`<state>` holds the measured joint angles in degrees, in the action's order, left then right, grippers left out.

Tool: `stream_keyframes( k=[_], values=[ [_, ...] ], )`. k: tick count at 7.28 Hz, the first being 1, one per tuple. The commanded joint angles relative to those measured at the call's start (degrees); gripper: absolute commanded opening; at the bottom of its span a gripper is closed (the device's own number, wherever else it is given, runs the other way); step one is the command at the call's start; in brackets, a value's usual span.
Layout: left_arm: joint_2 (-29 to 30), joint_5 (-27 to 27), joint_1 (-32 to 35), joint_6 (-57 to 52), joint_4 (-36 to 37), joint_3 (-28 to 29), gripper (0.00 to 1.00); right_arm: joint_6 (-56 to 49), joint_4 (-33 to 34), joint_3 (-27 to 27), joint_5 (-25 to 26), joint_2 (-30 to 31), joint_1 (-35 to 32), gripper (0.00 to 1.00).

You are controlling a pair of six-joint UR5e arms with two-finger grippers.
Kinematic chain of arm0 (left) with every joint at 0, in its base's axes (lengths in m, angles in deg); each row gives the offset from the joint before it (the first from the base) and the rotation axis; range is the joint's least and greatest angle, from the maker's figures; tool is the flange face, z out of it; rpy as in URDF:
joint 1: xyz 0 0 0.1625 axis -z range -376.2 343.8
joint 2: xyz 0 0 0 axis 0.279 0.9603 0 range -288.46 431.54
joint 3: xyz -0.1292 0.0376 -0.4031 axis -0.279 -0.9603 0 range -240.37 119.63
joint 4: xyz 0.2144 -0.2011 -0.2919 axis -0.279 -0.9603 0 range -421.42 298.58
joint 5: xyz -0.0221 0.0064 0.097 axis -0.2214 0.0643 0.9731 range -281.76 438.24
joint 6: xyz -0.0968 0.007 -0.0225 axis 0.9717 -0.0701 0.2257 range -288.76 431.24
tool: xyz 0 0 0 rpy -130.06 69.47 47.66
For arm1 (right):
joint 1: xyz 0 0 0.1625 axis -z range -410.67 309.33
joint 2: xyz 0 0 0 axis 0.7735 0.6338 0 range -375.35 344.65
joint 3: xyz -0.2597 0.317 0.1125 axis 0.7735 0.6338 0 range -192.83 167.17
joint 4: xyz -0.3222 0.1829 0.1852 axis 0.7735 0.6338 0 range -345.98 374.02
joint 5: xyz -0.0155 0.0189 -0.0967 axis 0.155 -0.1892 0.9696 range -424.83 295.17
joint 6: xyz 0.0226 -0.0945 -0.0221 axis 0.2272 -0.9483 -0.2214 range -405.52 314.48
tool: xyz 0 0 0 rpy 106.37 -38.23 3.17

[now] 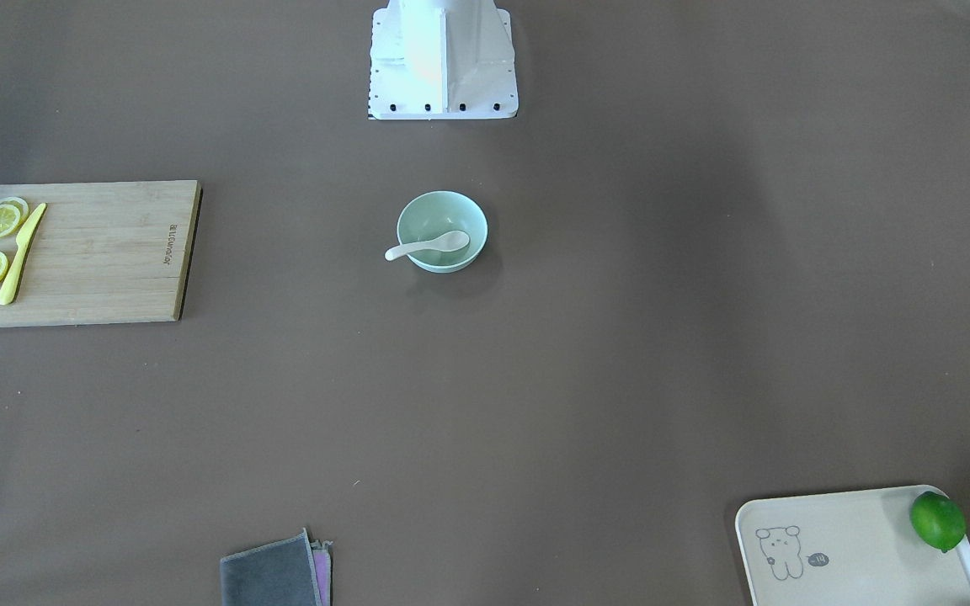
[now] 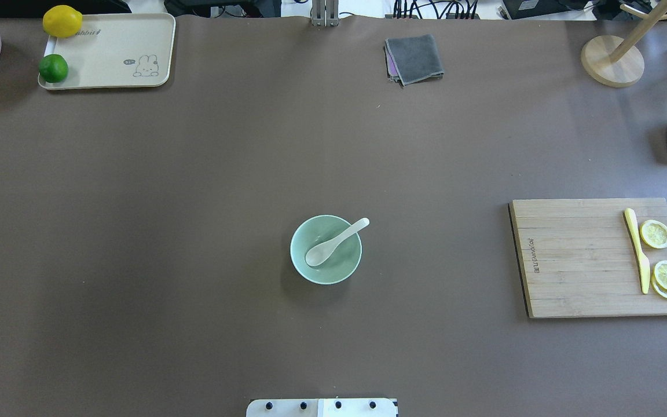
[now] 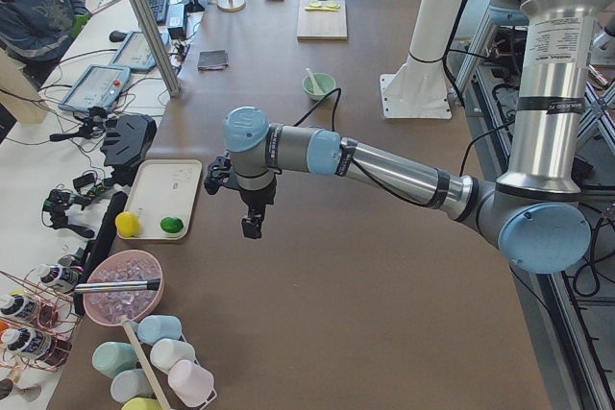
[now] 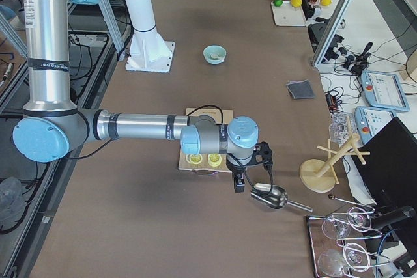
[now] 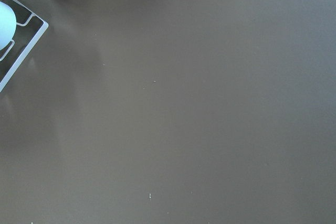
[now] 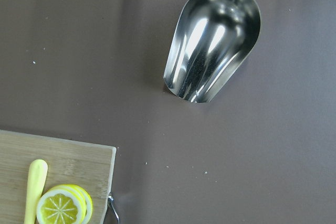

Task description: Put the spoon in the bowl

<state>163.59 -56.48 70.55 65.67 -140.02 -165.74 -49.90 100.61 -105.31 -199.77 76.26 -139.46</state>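
Observation:
The white spoon (image 2: pixel 334 242) lies in the pale mint-green bowl (image 2: pixel 329 277) at the table's middle, scoop inside and handle resting over the rim. Both also show in the front-facing view, spoon (image 1: pixel 429 246) in bowl (image 1: pixel 439 207). My left gripper (image 3: pixel 252 224) hangs over the table's left end near the cream tray, far from the bowl. My right gripper (image 4: pixel 240 183) hangs over the right end next to the metal scoop. Both show only in the side views, so I cannot tell whether they are open or shut.
A wooden cutting board (image 2: pixel 582 260) with lemon slices and a yellow knife (image 2: pixel 637 250) lies at the right. A cream tray (image 2: pixel 113 52) holds a lime and a lemon at far left. A grey cloth (image 2: pixel 414 59), a metal scoop (image 6: pixel 212 43) and a wooden stand (image 2: pixel 612 61) lie at the far edge.

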Motion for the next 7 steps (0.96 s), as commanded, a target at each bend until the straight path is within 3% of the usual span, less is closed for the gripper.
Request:
stream_keyframes(
  k=[1,7],
  values=[
    [-0.5,0.0,0.1,-0.3,-0.1,-0.3,0.98,-0.1,0.2,-0.3,0.0,0.0,-0.2,1.00],
    [-3.8,0.3,0.0,-0.5,-5.5,-0.3,0.98,0.0,0.2,-0.4,-0.5,-0.3,-0.2,1.00]
  ],
)
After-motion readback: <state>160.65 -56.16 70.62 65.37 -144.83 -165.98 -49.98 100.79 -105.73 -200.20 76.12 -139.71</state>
